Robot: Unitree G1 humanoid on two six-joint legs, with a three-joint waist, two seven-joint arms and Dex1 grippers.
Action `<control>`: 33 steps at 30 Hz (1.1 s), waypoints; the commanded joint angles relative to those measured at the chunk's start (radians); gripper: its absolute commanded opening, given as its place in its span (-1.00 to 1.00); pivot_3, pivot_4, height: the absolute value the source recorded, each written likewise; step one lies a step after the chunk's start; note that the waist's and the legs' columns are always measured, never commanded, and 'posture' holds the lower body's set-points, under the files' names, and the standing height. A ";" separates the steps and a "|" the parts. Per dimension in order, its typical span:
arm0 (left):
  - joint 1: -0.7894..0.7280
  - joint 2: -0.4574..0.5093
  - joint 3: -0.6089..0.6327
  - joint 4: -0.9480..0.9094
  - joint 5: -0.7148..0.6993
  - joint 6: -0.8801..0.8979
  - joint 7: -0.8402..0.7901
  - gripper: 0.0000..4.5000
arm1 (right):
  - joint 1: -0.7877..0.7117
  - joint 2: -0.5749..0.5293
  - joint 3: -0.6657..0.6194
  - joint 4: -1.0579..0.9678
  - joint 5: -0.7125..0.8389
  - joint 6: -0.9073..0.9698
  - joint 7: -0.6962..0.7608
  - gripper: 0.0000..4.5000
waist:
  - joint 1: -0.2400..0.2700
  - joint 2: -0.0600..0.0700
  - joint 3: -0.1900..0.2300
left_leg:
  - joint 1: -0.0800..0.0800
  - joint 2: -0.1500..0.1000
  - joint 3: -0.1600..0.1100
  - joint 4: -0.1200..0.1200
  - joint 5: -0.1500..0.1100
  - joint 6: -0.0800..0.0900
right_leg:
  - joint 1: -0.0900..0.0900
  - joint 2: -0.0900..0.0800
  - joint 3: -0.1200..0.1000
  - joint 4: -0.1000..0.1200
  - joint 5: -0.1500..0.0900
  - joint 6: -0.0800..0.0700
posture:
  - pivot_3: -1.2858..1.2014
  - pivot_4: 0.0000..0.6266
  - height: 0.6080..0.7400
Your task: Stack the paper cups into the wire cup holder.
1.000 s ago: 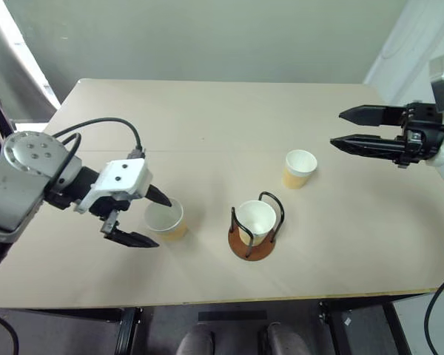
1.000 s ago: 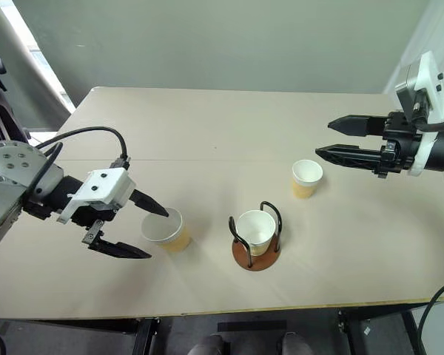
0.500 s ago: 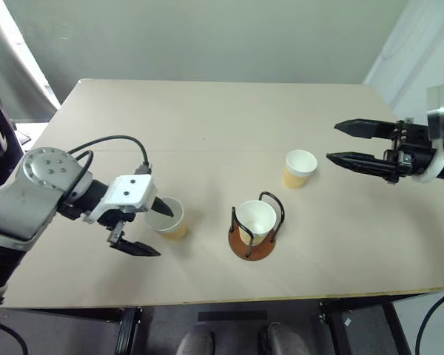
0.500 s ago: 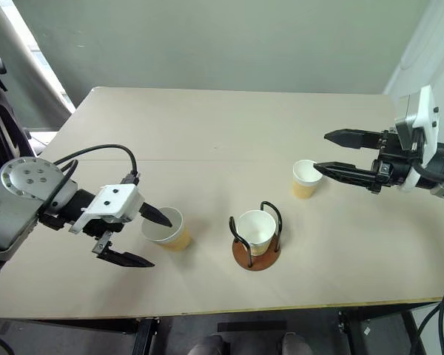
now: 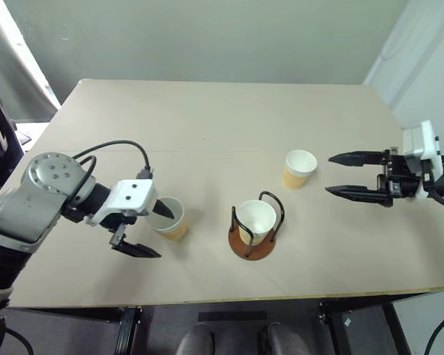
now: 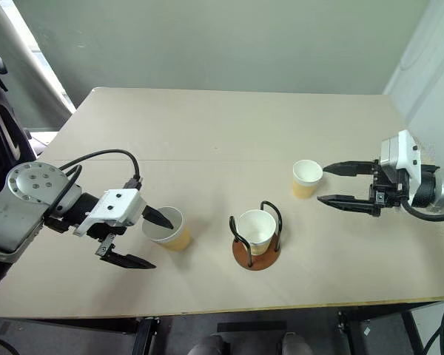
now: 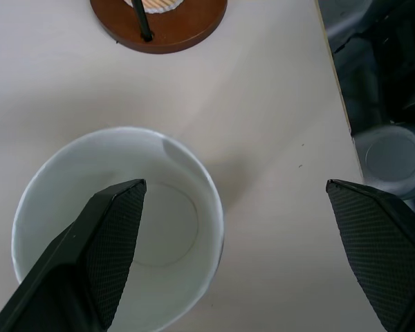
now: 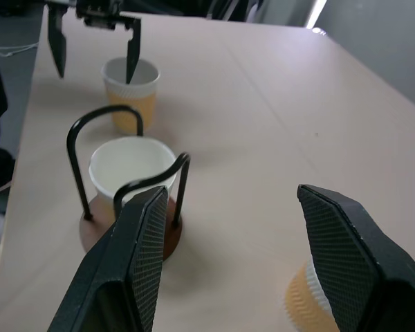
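The left gripper (image 5: pixel 151 231) stands open astride one paper cup's (image 5: pixel 167 217) rim, contact apparently not made. The right gripper (image 5: pixel 336 174) is open beside a second cup (image 5: pixel 299 168); a third (image 5: pixel 255 221) sits in the wire cup holder (image 5: pixel 253 241).

Beige table (image 5: pixel 222 126); grey wall (image 5: pixel 207 37)

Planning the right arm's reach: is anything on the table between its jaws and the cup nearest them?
Nothing visible. The right gripper is open, level with the far cup, with bare table between. The wire cup holder stands off to the side.
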 commanded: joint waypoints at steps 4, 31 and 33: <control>0.013 -0.004 0.013 0.020 0.013 -0.051 -0.033 1.00 | -0.047 0.000 0.024 0.041 -0.039 -0.066 0.042 0.33 | 0.000 0.000 0.000 | 0.000 0.000 0.000 0.000 0.000 0.000 | 0.000 0.000 0.000 0.000 0.000 0.000 | 0.03 -0.52 1.00; -0.051 -0.138 0.004 0.095 0.081 -0.116 -0.028 -0.98 | -0.080 0.036 0.006 0.076 0.031 -0.047 0.068 0.35 | 0.001 0.000 0.000 | 0.000 0.000 0.000 0.001 0.000 0.000 | 0.001 0.000 0.000 0.000 0.000 0.000 | 0.03 -0.52 1.00; -0.078 -0.147 0.004 0.094 0.062 -0.090 -0.032 -0.98 | -0.078 0.032 0.000 0.078 0.042 -0.043 0.072 0.35 | 0.003 0.000 0.000 | 0.000 0.000 0.000 0.001 0.000 0.000 | 0.001 0.000 0.000 0.000 0.000 0.000 | 0.03 -0.52 1.00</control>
